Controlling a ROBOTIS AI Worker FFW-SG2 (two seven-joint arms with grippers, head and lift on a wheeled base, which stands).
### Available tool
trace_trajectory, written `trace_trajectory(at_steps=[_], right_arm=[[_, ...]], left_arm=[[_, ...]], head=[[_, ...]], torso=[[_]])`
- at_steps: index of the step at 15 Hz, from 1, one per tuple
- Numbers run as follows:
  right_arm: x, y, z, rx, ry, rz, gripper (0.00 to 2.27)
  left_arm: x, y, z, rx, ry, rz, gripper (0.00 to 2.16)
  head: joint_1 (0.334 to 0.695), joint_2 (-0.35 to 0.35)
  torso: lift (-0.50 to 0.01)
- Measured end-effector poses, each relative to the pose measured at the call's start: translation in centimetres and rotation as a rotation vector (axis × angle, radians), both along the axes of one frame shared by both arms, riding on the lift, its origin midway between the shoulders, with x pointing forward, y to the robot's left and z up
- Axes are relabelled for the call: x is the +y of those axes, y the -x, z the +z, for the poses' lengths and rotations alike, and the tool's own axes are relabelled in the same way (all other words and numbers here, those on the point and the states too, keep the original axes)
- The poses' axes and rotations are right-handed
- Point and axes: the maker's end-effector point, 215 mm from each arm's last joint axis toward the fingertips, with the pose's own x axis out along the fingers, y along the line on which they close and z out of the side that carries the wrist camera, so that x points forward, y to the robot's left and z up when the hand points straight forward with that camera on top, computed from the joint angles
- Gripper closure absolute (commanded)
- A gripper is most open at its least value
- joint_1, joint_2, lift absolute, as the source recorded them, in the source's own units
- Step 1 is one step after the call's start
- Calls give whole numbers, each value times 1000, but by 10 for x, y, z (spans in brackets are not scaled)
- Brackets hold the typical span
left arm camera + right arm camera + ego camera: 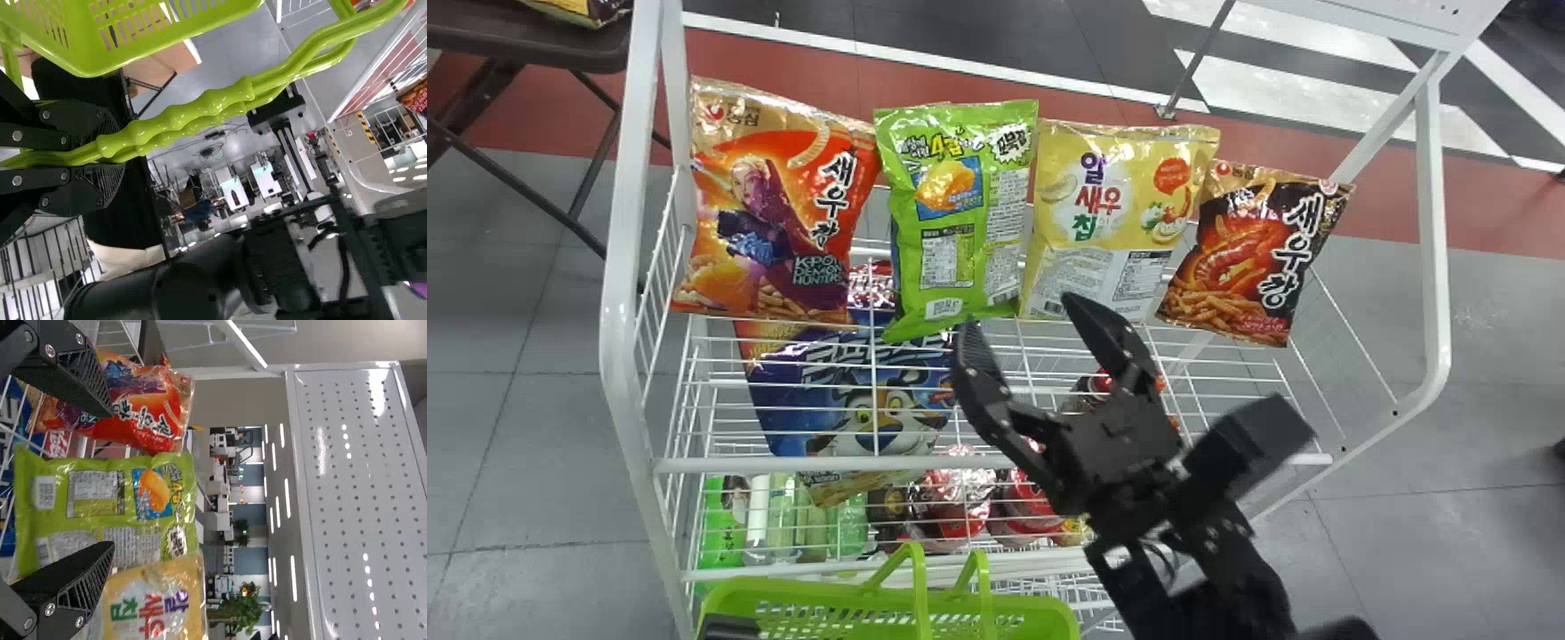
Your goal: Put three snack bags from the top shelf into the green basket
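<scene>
We seem to be in an open lab mocked up as a small shop, with snack bags [965, 213] along white wire shelving [616, 356] and a green basket [1032, 606], plus white tables [231, 190], potted plants [243, 608] and strip lights [292, 577] beyond.

R gripper [1021, 315] mid-view, angled fwd-L, jaws apart; L gripper [729, 628] on basket handle, jaws clamped.

Green basket [889, 597], red floor stripe [800, 71], white shelf frame [618, 311].
</scene>
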Motion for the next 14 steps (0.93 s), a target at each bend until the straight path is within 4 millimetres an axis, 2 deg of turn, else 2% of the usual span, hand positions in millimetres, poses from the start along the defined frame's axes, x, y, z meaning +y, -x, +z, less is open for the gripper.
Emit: trace_trajectory(at_steps=[4, 7, 10, 12, 14], right_arm=[[51, -42, -18, 26, -10, 73, 134], [94, -63, -29, 42, -13, 134, 137], [128, -82, -38, 72, 8, 158, 140], [141, -94, -45, 84, 23, 153, 144], [144, -107, -52, 93, 31, 138, 144]], left_arm=[[-1, 1, -1, -2, -12, -6, 2142], [-1, 4, -2, -5, -22, -14, 2142], [-2, 4, -2, -9, -26, -14, 2142], [-3, 4, -2, -13, -26, -15, 2142], [-3, 4, -3, -14, -26, -16, 2142]], head=[[695, -350], [695, -350], [695, -274], [695, -242], [695, -224]], torso=[[-48], [-48], [-48], [-48], [-48]])
